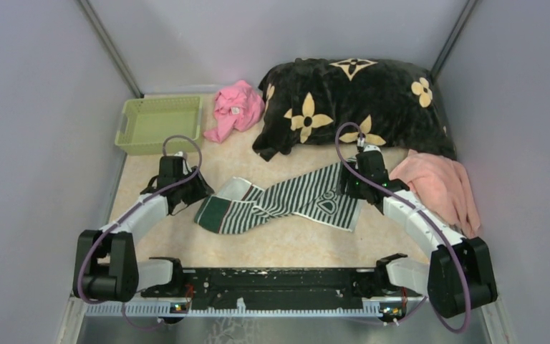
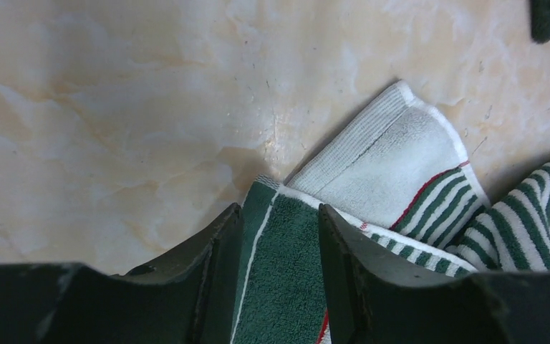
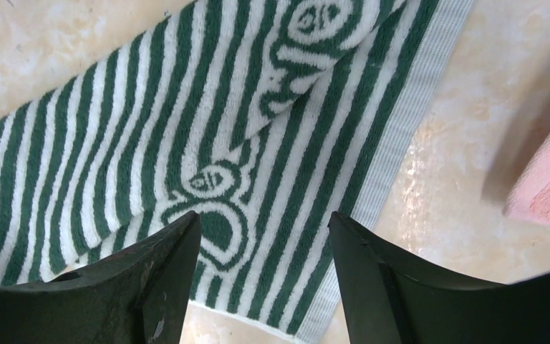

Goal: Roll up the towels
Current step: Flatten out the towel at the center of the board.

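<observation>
Green striped towel (image 1: 279, 204) is lying rumpled across the table (image 1: 279, 247), salmon towel (image 1: 440, 188) off right; floppy terry, likely best pinched at an end hem (image 2: 281, 276); left gripper (image 2: 279, 215) is straddling one, grip can't be told; right gripper (image 3: 263, 218) is being held apart.

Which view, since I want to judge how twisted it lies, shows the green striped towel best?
Top external: the whole green striped towel shows, twisted mid-length. Left wrist shows only its solid green and white end and some stripes beside it at the left gripper; right wrist only the striped, patterned end below the right gripper.
</observation>
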You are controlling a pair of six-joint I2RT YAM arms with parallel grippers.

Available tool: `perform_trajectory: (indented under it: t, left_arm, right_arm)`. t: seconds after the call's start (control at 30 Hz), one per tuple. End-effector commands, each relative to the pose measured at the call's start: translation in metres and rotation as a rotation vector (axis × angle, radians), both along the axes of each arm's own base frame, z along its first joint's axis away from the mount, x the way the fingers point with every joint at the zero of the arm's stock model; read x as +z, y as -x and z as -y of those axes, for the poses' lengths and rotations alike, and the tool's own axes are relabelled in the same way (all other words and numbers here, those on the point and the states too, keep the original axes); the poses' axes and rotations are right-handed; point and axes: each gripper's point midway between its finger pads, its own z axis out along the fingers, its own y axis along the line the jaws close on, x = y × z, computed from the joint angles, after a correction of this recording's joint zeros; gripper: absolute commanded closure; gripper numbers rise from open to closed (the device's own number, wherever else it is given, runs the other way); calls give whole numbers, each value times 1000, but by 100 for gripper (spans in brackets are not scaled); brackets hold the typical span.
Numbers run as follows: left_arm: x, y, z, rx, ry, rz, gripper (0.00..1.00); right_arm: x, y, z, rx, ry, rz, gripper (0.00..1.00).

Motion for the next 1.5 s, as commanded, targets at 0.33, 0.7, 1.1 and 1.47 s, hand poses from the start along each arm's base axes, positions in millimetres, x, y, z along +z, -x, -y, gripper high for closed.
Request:
perform_trajectory:
  t: [0.33, 0.7, 1.1, 1.47]
  left_arm:
    - [-10, -10, 18, -167, 1, -108, 48]
    - [-17, -10, 5, -181, -90, -196, 44]
    - [-30, 2, 22, -296, -29, -284, 60]
    - [13, 7, 34, -387, 19, -188, 79]
  right_arm:
    - [17, 8, -12, 58, -63, 69, 33]
    - [22, 12, -15, 72, -83, 93, 33]
    - [29, 13, -15, 75, -95, 113, 33]
    - [36, 16, -16, 77, -104, 116, 33]
